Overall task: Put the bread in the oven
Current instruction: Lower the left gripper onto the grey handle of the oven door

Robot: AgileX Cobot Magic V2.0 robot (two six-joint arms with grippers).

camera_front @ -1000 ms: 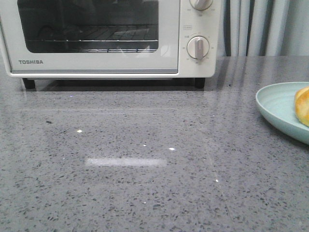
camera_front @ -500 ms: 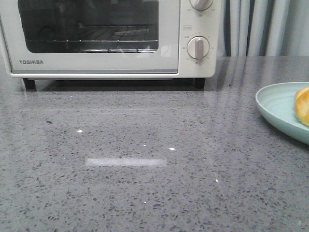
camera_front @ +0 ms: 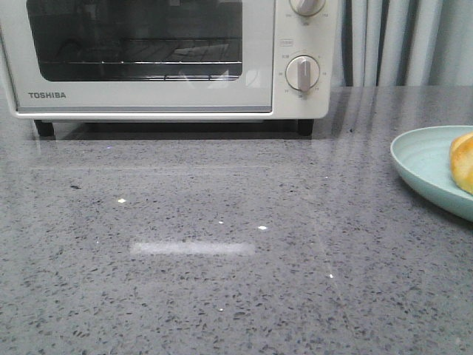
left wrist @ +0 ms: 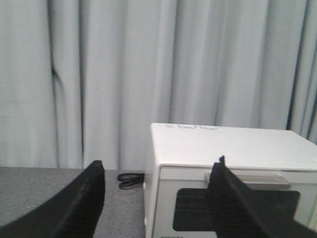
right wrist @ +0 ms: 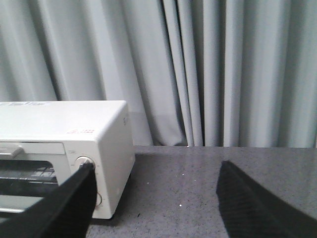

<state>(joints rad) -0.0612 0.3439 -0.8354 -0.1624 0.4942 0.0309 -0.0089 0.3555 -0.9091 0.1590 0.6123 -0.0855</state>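
Observation:
The white Toshiba oven [camera_front: 148, 92] stands at the back left of the grey table with its glass door shut. It also shows in the left wrist view [left wrist: 228, 148] and the right wrist view [right wrist: 64, 129]. The golden bread [camera_front: 462, 163] lies on a pale green plate [camera_front: 421, 159] at the right edge, partly cut off. My left gripper [left wrist: 158, 198] is open and empty, well short of the oven. My right gripper [right wrist: 156, 198] is open and empty over the table, to the right of the oven. Neither gripper shows in the front view.
Two round white knobs [camera_front: 303, 72] sit on the oven's right panel. A black cable [left wrist: 130, 179] lies on the table left of the oven. Grey curtains [right wrist: 198, 69] hang behind the table.

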